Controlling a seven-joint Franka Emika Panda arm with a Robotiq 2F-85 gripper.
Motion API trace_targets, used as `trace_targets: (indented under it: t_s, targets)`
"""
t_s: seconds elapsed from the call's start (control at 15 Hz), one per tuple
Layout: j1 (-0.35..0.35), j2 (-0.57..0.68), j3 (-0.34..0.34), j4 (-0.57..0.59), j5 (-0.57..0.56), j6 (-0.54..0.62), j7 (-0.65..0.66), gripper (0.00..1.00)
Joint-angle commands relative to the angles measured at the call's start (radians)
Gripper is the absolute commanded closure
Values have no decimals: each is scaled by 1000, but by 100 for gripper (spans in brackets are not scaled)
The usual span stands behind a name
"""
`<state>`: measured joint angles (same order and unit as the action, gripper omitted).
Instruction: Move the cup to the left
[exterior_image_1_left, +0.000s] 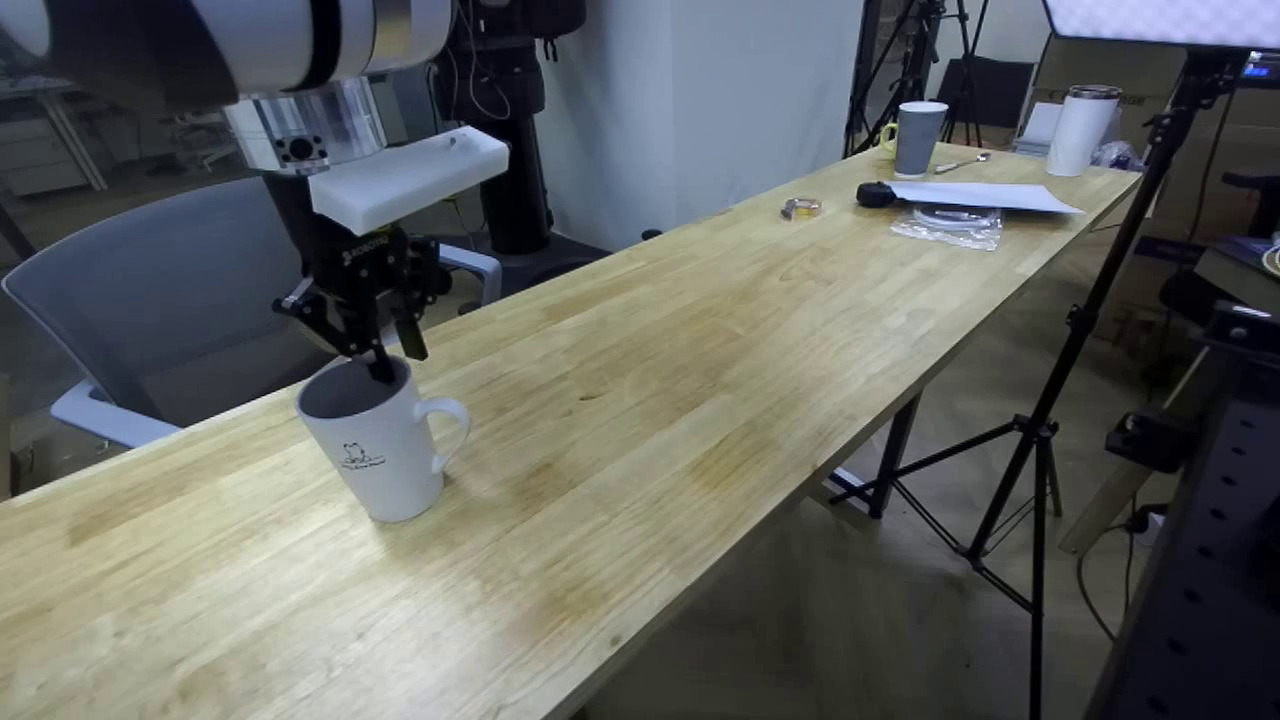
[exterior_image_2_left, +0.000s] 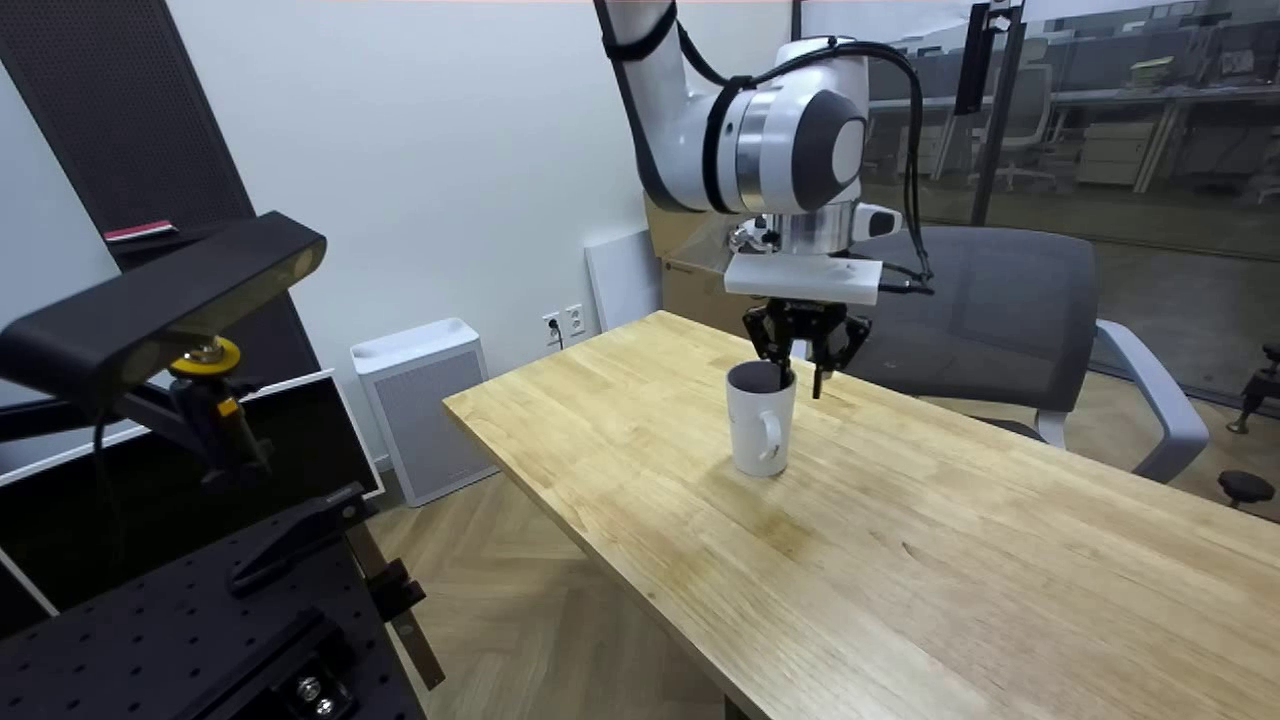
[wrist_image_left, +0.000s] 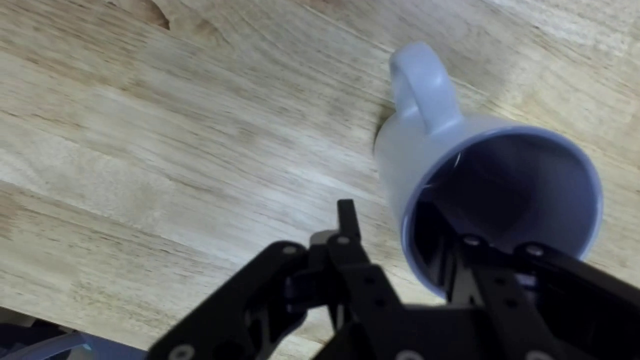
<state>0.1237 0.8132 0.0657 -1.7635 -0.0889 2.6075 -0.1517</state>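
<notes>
The cup (exterior_image_1_left: 385, 465) is a pale grey-white mug with a side handle and a small drawing on its wall. It stands upright on the wooden table in both exterior views (exterior_image_2_left: 752, 432). The wrist view shows its bluish-grey interior and its handle, with the cup (wrist_image_left: 400, 155) at right of the picture. My gripper (exterior_image_1_left: 398, 364) is over the cup's rim with its fingers apart, also in an exterior view (exterior_image_2_left: 801, 389). In the wrist view (wrist_image_left: 390, 210), one finger reaches inside the cup and the other is outside, with a gap to the wall. The inner fingertip is dark and hard to make out.
The wooden table (exterior_image_1_left: 640, 400) has a grey chair (exterior_image_2_left: 985, 310) along one long edge. At its far end are a grey mug with a yellow handle (exterior_image_1_left: 917, 140), a white tumbler (exterior_image_1_left: 1080, 135), paper (exterior_image_1_left: 985, 196) and a plastic bag (exterior_image_1_left: 950, 228). A black light stand (exterior_image_1_left: 1080, 320) stands beside it.
</notes>
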Motion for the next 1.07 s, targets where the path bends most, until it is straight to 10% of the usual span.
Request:
trace_targets:
  t_s: [0.0,0.33,1.0]
  targets:
    - [26,9,-34,42,-34,-38,49,33]
    - [37,-26,-53,71,-39,-97,80,1]
    - [35,-253,-38,11,-34,-280,111,0]
